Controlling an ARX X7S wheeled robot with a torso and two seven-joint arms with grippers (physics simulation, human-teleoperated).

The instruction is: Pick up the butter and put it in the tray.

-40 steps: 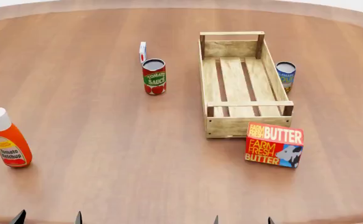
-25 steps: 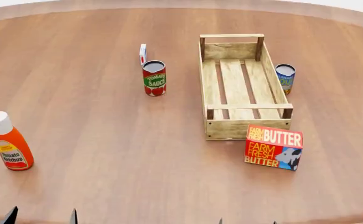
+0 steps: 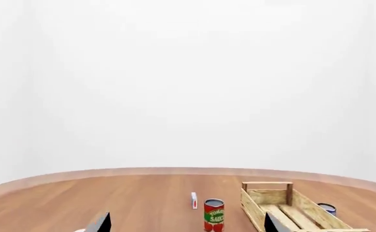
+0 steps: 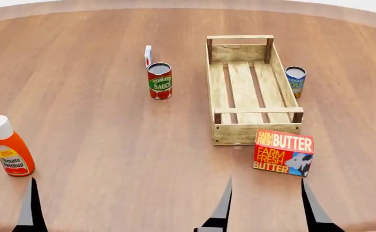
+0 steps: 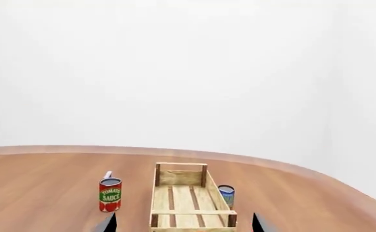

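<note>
The butter (image 4: pixel 284 152), a red-orange carton, stands on the table just in front of the near right corner of the tray (image 4: pixel 257 131), a long light-wood crate with nothing in it. My right gripper (image 4: pixel 265 205) is open, its two dark fingers rising from the near edge, just short of the butter and a little to its left. Of my left gripper only one finger (image 4: pixel 29 205) shows in the head view, at the near left. The left gripper (image 3: pixel 186 224) is wide open in its wrist view. The right wrist view shows the open right gripper (image 5: pixel 182 223) facing the tray (image 5: pixel 193 212); the butter is below that view.
A tomato sauce can (image 4: pixel 160 80) stands left of the tray with a small white carton (image 4: pixel 147 54) behind it. A blue can (image 4: pixel 295 79) stands at the tray's right side. A ketchup bottle (image 4: pixel 10 147) stands at the near left, close to my left finger.
Both grippers have come forward: their fingers reach much farther into the head view than before. The objects have not moved.
</note>
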